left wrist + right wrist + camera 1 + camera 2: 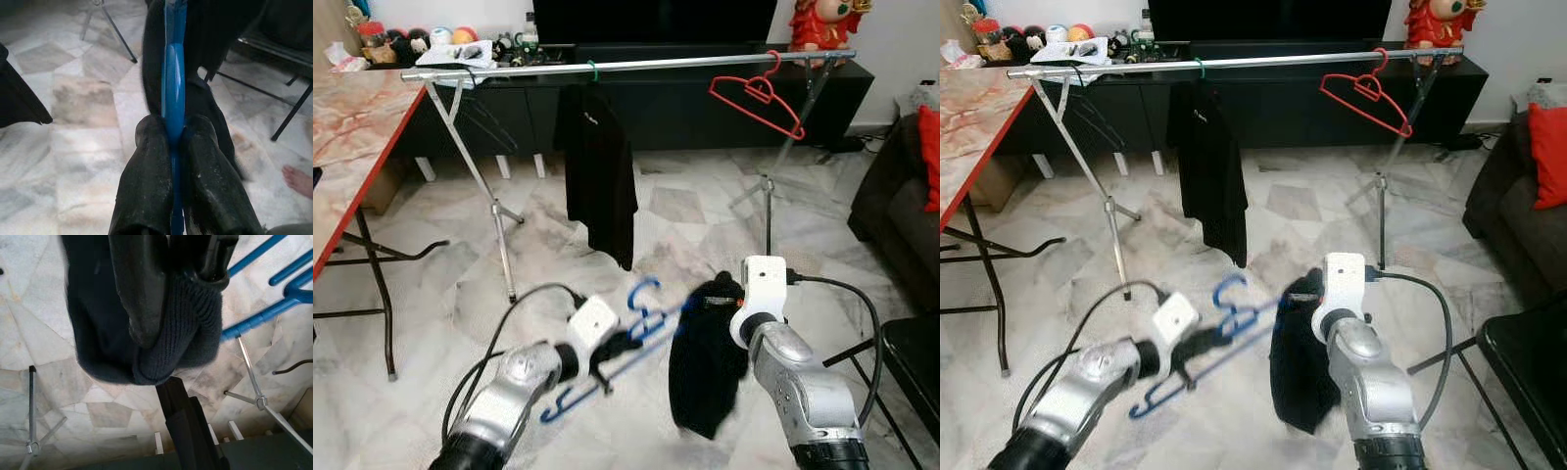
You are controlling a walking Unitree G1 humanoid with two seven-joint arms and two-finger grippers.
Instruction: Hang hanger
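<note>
A: Where's the blue hanger?
B: Low before the rail, pinched in the left claw; right claw clamps its soft black garment.
A: Handling?
B: Probably stiff, light, slippery plastic; hold near the hook.

Even, soft indoor daylight throughout (head views slightly motion-blurred), with both wrist views smeared up close.

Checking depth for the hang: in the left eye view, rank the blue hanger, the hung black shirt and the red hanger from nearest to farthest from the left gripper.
1. Blue hanger: clamped in the left gripper.
2. Black shirt: hung mid-rail, ahead.
3. Red hanger: on the rail's far right end.
</note>
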